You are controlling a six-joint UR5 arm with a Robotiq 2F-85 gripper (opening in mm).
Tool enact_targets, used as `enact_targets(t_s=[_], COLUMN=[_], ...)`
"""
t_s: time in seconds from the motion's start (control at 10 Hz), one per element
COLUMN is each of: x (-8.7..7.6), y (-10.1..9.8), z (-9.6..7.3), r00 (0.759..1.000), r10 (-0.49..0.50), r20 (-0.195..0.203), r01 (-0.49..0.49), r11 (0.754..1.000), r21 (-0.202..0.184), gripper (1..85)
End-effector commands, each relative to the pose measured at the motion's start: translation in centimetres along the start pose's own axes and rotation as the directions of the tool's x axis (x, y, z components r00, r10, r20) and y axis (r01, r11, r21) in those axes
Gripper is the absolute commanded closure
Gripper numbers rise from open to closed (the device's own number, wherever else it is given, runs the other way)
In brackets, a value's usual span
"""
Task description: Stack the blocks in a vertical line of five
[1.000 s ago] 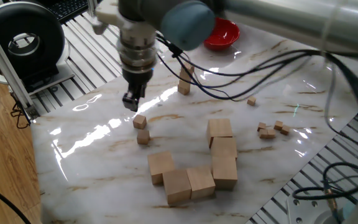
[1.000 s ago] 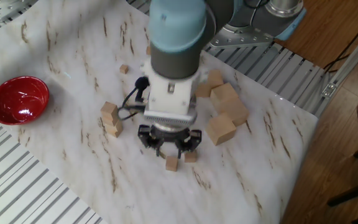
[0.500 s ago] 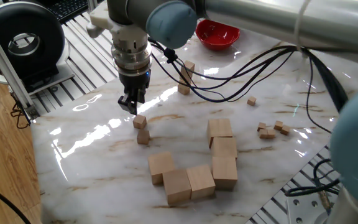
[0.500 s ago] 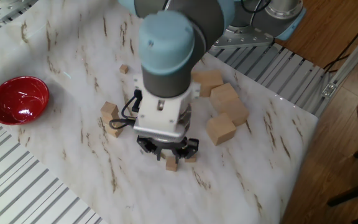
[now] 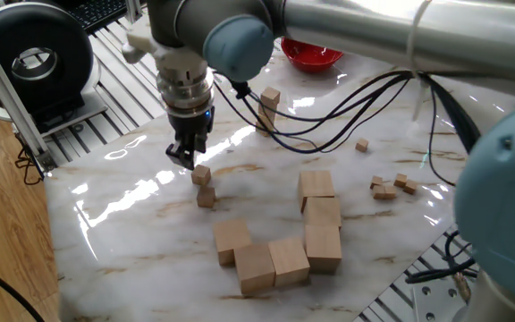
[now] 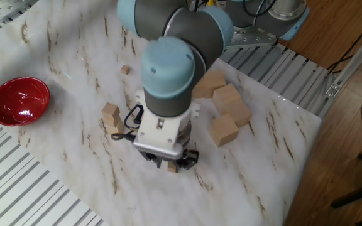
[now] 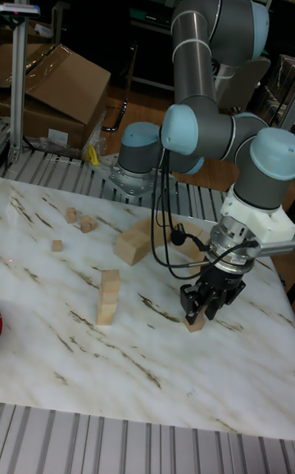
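Evidently light, rigid, smooth-faced: small wood cube point(image 5: 202, 174) left of frame centre, gripper point(image 5: 186, 154) spread astride it, not clenched; best pinched across opposite flat faces, mid-height.

Robotics lab: marble-patterned table point(image 5: 132, 215) on slotted aluminium framing point(image 5: 128, 67), opened cardboard box point(image 7: 49, 89) on wooden floor point(image 6: 351, 125), loose cables point(image 5: 347, 98), dark shelving behind.

2 fixed views look down on the marble table point(image 5: 132, 206) from adjacent sides; the tall view faces it low, near.
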State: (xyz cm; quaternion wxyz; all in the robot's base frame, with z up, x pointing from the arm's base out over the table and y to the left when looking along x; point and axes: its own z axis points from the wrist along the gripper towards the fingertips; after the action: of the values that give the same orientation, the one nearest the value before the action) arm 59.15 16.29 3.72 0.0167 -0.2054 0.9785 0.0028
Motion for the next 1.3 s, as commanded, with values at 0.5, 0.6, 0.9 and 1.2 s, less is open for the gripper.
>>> enact_targets(t_s=[0.5, 0.6, 0.9, 1.2], x=[-0.4, -0.2, 0.0, 0.5], y=[-0.4, -0.1, 0.1, 0.1], z=[1.6, 1.8, 1.6, 1.8], r00=[1.0, 1.0, 1.0, 0.999], r10=[-0.015, -0.011, -0.016, -0.027], r20=[0.008, 0.015, 0.018, 0.027], r01=[0.015, 0.012, 0.016, 0.028], r11=[1.0, 1.0, 1.0, 0.999], r21=[0.007, -0.012, -0.02, -0.029], gripper=[40.3, 39.7, 37.3, 37.3])
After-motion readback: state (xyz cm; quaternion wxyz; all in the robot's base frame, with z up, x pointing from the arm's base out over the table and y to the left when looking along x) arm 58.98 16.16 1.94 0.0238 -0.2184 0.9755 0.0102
